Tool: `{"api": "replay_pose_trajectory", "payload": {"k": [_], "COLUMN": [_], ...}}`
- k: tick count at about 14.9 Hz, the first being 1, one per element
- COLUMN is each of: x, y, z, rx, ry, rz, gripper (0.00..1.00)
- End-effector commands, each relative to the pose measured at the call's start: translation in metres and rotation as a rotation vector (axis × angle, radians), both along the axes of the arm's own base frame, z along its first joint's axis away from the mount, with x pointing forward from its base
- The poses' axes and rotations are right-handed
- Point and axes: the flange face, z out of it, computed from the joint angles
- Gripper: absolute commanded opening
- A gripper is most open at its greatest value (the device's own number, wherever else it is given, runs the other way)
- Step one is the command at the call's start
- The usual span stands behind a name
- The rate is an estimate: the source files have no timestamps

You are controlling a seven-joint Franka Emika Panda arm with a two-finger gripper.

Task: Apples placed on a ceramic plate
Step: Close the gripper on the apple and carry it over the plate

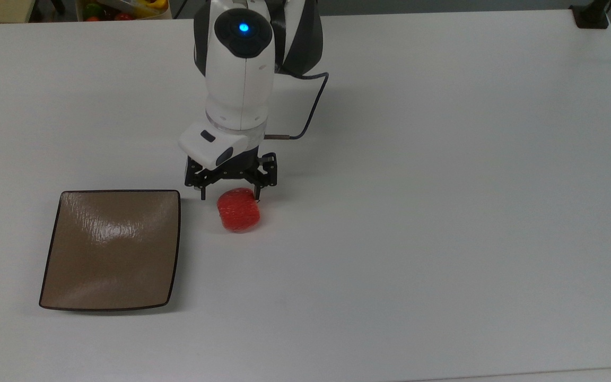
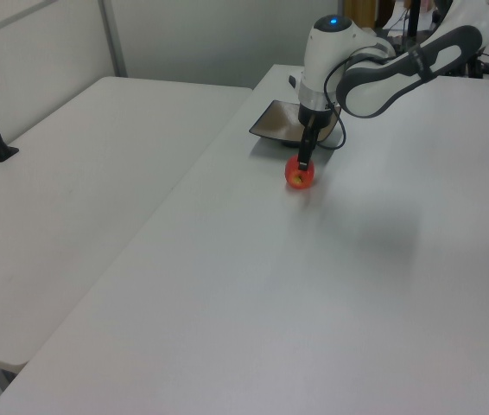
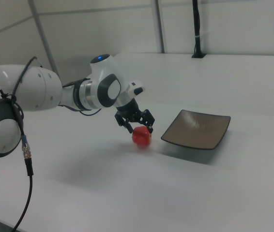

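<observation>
1. The apple [image 1: 238, 210] is bright red with fine streaks.
2. The ceramic plate [image 1: 109, 249] is glossy tan-brown with a thin dark rim.
3. The end effector [image 1: 230, 197] is black, on a white arm [image 1: 240, 69] showing a blue light.
4. The table [image 1: 443, 212] is plain white.

arm [image 1: 239, 69]: glossy white shells, dark grey joints
light [image 1: 243, 27]: blue LED on black round cap
gripper [image 1: 229, 194]: black, skeletal, two thin fingers
cable [image 1: 311, 109]: dark, thin
</observation>
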Motion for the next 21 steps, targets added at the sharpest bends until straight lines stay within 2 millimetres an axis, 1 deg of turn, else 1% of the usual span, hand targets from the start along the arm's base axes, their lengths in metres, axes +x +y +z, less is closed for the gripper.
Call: {"api": "replay_pose_trajectory", "payload": {"k": [1, 2, 5, 6, 9, 11, 12, 14, 15, 16, 19, 20, 21], "x": [0.014, 0.014, 0.014, 0.014, 0.014, 0.015, 0.014, 0.02, 0.022, 0.024, 0.028, 0.029, 0.028], "y": [-0.002, -0.002, 0.002, 0.002, 0.003, -0.001, -0.003, -0.028, -0.04, -0.064, -0.104, -0.113, -0.125], "z": [-0.013, -0.017, -0.027, -0.027, -0.023, -0.009, 0.003, 0.03, 0.035, 0.038, 0.047, 0.049, 0.048], "rx": [-0.026, -0.038, -0.061, -0.061, -0.056, -0.054, -0.052, -0.049, -0.048, -0.048, -0.023, -0.02, -0.026], "ry": [-0.039, -0.037, -0.025, -0.025, -0.034, -0.058, -0.076, -0.123, -0.134, -0.15, -0.218, -0.233, -0.234], "rz": [0.036, 0.045, 0.068, 0.068, 0.053, 0.026, 0.022, -0.016, -0.036, -0.07, -0.131, -0.144, -0.159], "gripper": [1.0, 0.98, 0.69, 0.55, 0.54, 0.54, 0.54, 0.55, 0.55, 0.55, 0.55, 0.55, 0.58]}}
